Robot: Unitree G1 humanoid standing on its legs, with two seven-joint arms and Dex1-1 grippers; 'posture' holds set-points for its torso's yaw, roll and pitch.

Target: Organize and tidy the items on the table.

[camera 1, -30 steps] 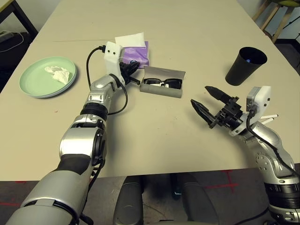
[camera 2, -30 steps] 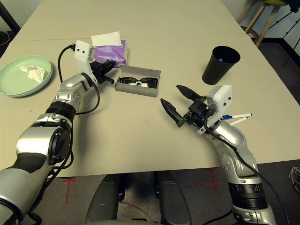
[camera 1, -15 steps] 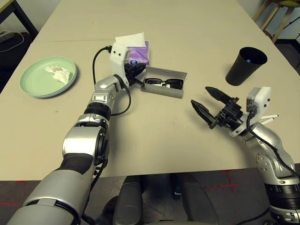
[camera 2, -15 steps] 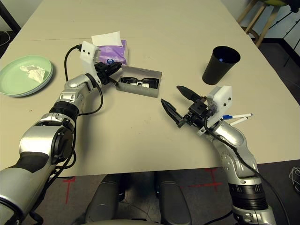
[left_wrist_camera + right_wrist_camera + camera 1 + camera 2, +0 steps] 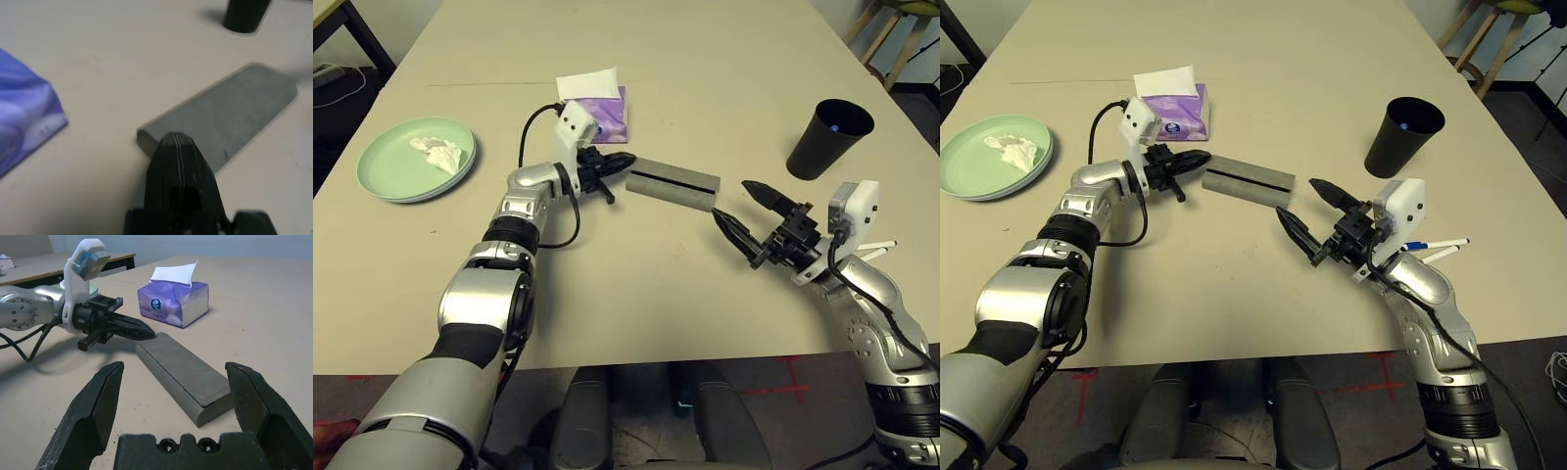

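Two black fingers of my left gripper (image 5: 623, 159) are pressed together with nothing between them, their joined tip at the near end of the grey glasses case (image 5: 674, 184), touching it or just short of it. That case lies not quite shut on the table (image 5: 705, 59), a dark gap still showing along its lid, slanting from my fingertip toward my right gripper (image 5: 746, 211). My right gripper hangs just above the tabletop with its fingers spread wide and nothing in them, the far end of the case just beside its left fingertip.

Behind my left wrist sits the purple tissue box (image 5: 605, 111), a white sheet standing out of its top. Well off to the left, the green plate (image 5: 415, 162) holds the crumpled tissue (image 5: 434, 152). To the right stands the black cup (image 5: 827, 137), and markers (image 5: 873, 245) lie under my right wrist.

I judge the step in hand is finishing with the case: it looks not quite closed, so the lid needs a little more pushing. After that I would draw my left fingertip back clear without dragging the case, then turn to the loose markers, which probably belong in the cup.
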